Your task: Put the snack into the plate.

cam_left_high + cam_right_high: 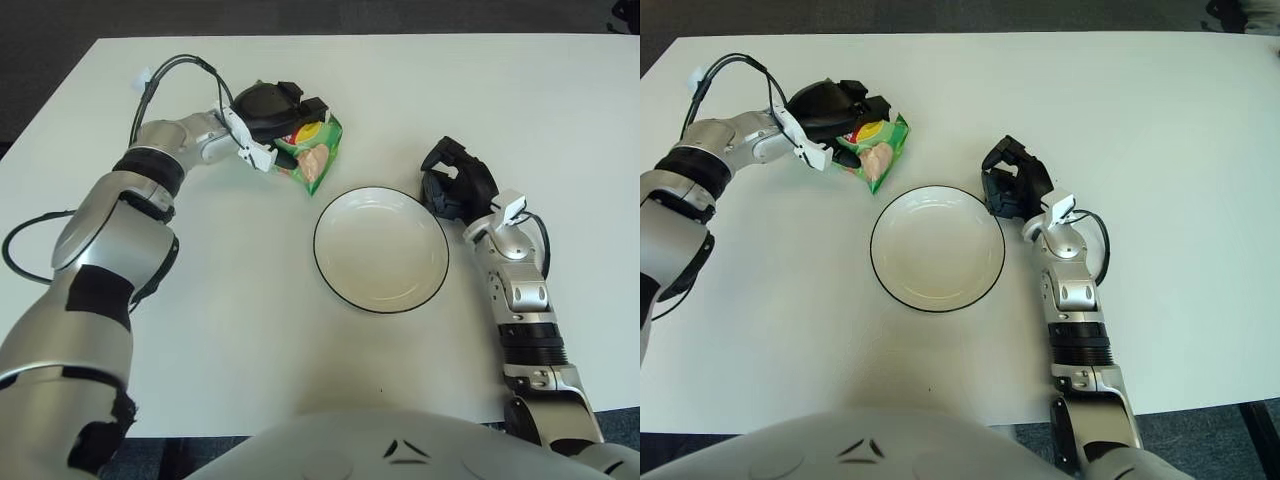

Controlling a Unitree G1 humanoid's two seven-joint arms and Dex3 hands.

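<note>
A green snack bag [314, 154] lies on the white table [560, 120], just beyond the upper left rim of the plate. My left hand [281, 114] is over the bag's far end with its fingers curled around it. The white plate with a dark rim [381, 249] sits at the table's middle and holds nothing. My right hand [455, 180] shows beside the plate's right rim, fingers curled and holding nothing. The same scene shows in the right eye view, with the bag [877, 150] and the plate [937, 248].
A black cable [175, 68] loops above my left forearm. The table's far edge meets dark floor [300, 15].
</note>
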